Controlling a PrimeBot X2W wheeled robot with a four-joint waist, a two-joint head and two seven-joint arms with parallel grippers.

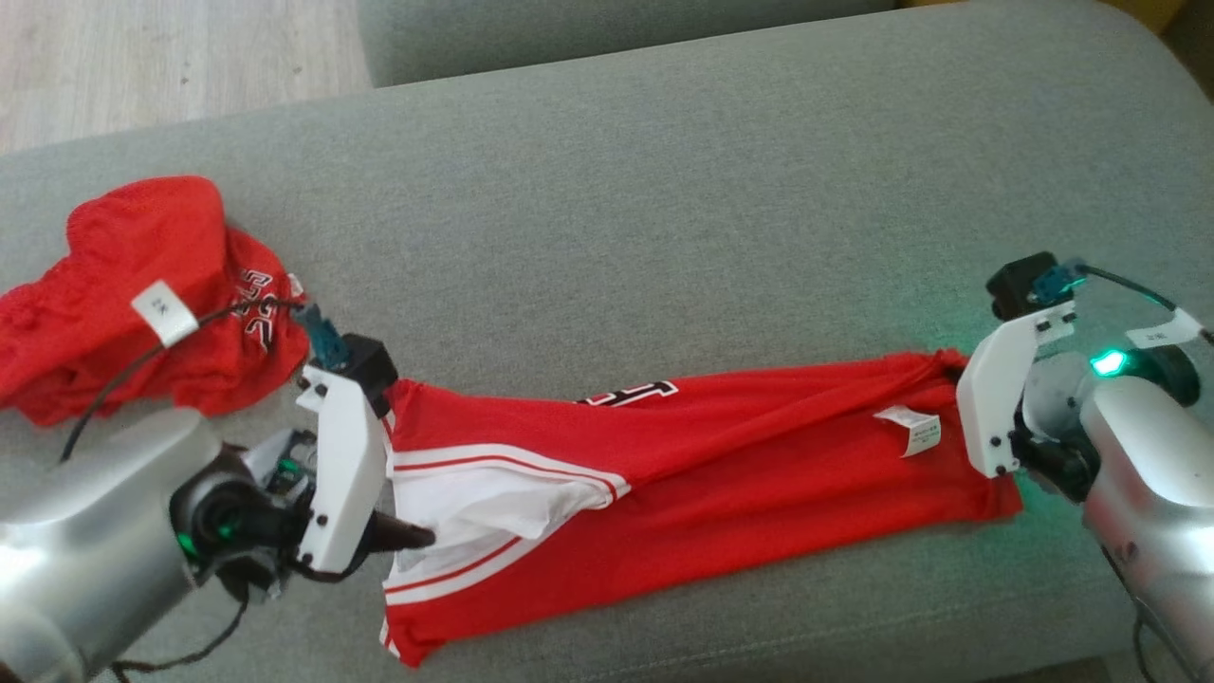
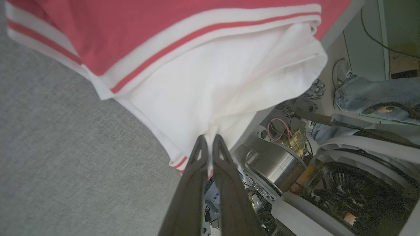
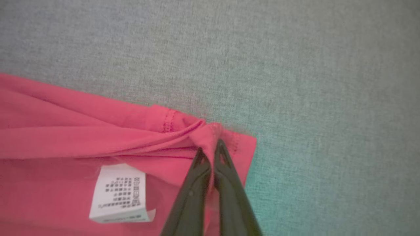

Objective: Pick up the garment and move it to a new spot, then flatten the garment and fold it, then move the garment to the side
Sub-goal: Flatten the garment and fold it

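The left tool is clenching the red jersey at its white trim, the right tool is pinching its far hem — a crumpled red garment is lying near the jersey's left end.

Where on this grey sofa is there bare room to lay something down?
The wide grey cushion beyond the stretched jersey is bare, bordered left by the crumpled red garment. The near strip is narrow; the left end is crowded.

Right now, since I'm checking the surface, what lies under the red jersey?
Grey cushion shows around the red jersey, held by the left gripper and right gripper. Anything beneath the cloth is hidden.
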